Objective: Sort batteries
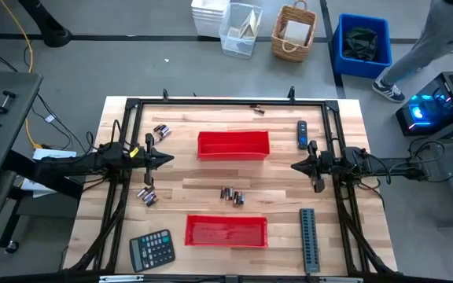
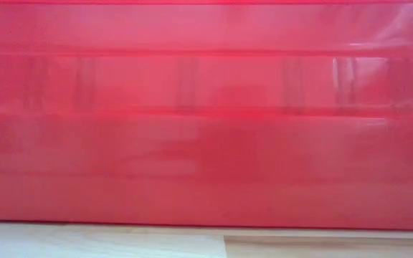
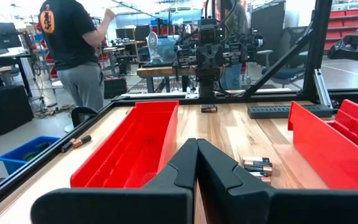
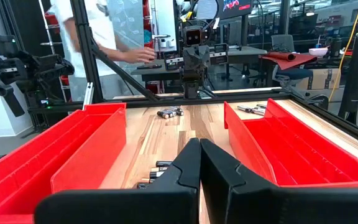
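Observation:
Batteries lie on the wooden table in small groups: far left [image 1: 160,131], near left [image 1: 147,196], and in the middle [image 1: 232,196] between the two red trays [image 1: 233,145] [image 1: 226,230]. Two batteries lie at the far edge. My left gripper [image 1: 170,158] hovers shut at the left, pointing toward the table's right. My right gripper [image 1: 295,166] hovers shut at the right, facing it. The middle batteries [image 3: 257,167] [image 4: 154,171] show in both wrist views, beyond the shut fingertips [image 3: 196,155] [image 4: 199,152].
A calculator [image 1: 152,249] lies at the near left, a long grey ridged strip [image 1: 309,238] at the near right, and a small black-and-blue device [image 1: 302,134] at the far right. The near tray's wall [image 2: 206,115] fills the low view. A person stands beyond the table.

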